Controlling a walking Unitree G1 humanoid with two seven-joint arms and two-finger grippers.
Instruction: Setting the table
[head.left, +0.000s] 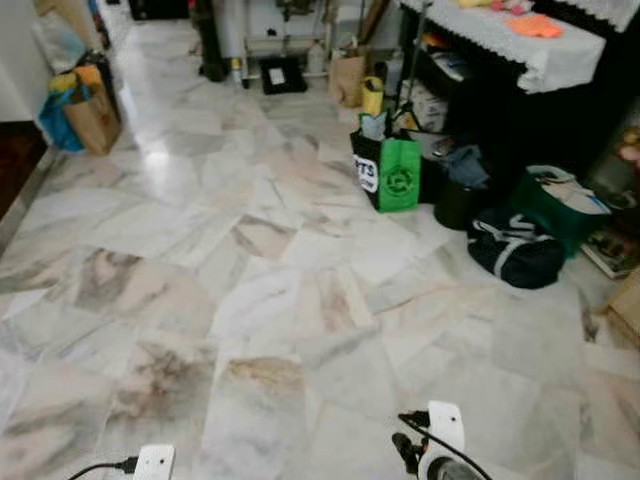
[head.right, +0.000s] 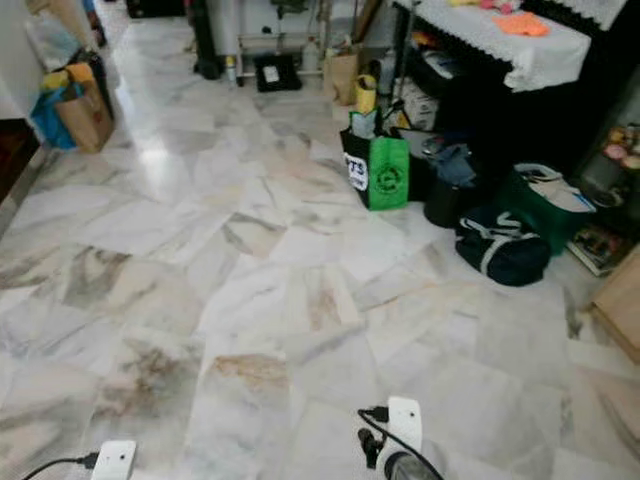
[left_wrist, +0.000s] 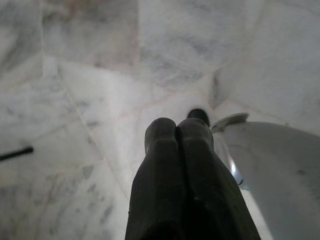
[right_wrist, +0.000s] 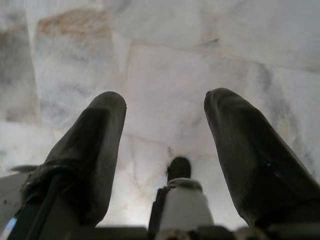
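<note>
my left gripper (left_wrist: 176, 131) hangs pressed together and my right gripper (right_wrist: 165, 107) spread, both over pale veined marble floor (head.left: 250, 300).

A glossy floor (head.left: 250, 300) of pale marble tiles with grey and brown veining fills most of the frame, with a bright glare patch at upper left. At upper right stands a dark table (head.left: 520, 110) under a white lace cloth (head.left: 500, 40). Below it sit a green shopping bag (head.left: 392, 172) and a dark duffel bag (head.left: 515, 250). Brown paper bags (head.left: 90, 115) rest by the left wall
</note>
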